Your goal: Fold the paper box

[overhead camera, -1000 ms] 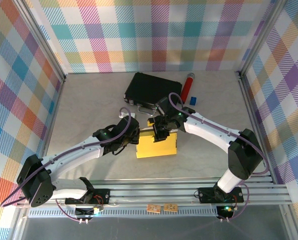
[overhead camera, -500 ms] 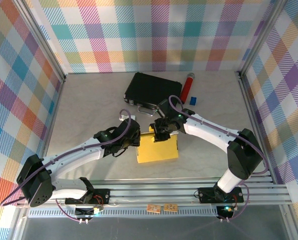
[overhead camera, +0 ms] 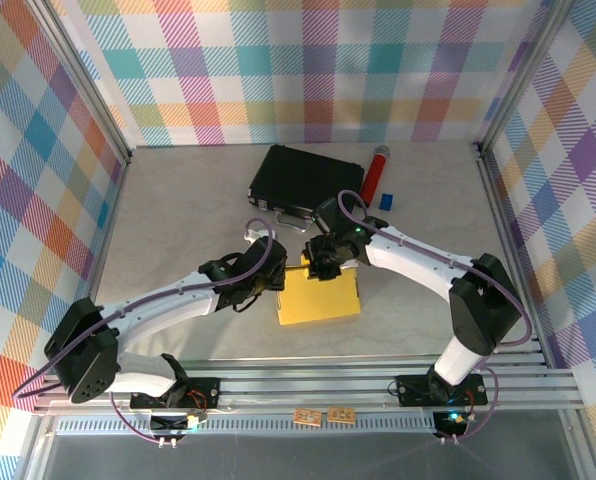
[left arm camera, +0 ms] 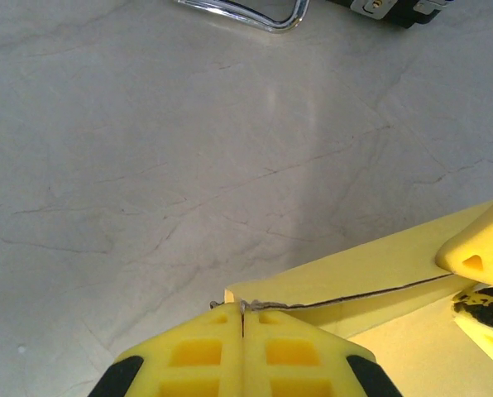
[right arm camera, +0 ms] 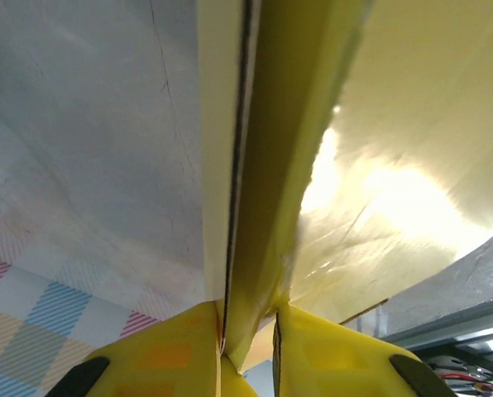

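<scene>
Overhead: the paper box (overhead camera: pixel 320 297) lies mid-table, yellow face up, near the black case (overhead camera: pixel 303 180) and at its 6 o'clock. The left gripper (overhead camera: pixel 278 280) sits at the box's 10 o'clock corner. The left wrist view shows its fingers (left arm camera: pixel 205 351) pressed together with the cardboard corner (left arm camera: pixel 370 289) nipped between the tips. The right gripper (overhead camera: pixel 318 268) is on the box's 12 o'clock edge. In the right wrist view it (right arm camera: pixel 248 335) clamps a raised yellow panel (right arm camera: pixel 267 149) narrowly between both pads. A red cylinder (overhead camera: pixel 375 173) and a small blue object (overhead camera: pixel 386 201) lie at the case's 3 o'clock, apart from the box.
</scene>
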{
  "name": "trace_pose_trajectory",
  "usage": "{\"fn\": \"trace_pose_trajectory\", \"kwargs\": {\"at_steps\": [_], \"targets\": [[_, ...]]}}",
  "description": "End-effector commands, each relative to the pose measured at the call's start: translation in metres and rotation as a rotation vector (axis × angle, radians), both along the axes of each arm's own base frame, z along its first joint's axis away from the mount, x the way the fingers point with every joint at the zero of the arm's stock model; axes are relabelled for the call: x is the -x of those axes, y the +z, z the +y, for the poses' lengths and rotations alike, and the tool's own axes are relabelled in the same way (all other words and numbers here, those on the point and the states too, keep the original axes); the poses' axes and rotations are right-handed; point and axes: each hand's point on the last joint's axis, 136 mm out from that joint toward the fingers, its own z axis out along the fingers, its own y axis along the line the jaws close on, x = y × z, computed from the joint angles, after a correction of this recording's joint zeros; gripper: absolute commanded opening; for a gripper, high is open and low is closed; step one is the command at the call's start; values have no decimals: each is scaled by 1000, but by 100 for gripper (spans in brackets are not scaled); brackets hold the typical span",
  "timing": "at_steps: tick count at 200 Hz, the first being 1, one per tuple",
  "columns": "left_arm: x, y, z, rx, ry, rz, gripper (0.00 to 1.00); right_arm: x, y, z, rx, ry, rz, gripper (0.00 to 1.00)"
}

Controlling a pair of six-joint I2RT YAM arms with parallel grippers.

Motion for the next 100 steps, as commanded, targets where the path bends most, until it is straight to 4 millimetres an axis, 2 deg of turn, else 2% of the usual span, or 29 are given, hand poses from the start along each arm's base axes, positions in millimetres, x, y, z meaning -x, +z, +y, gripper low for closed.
{"fn": "trace_pose_trajectory", "kwargs": {"at_steps": [1,45,100], "targets": [[-29,32,-25,94,-6,-111,0,-7,-11,-5,29,2,-2,21],[-76,45,-40,120,-5,-151,0,-38,-4,-17,29,-26,-52,21],[-125,58,-59,125,-23,-234,0,-88,12,-29,10,-64,-139,21]]}}
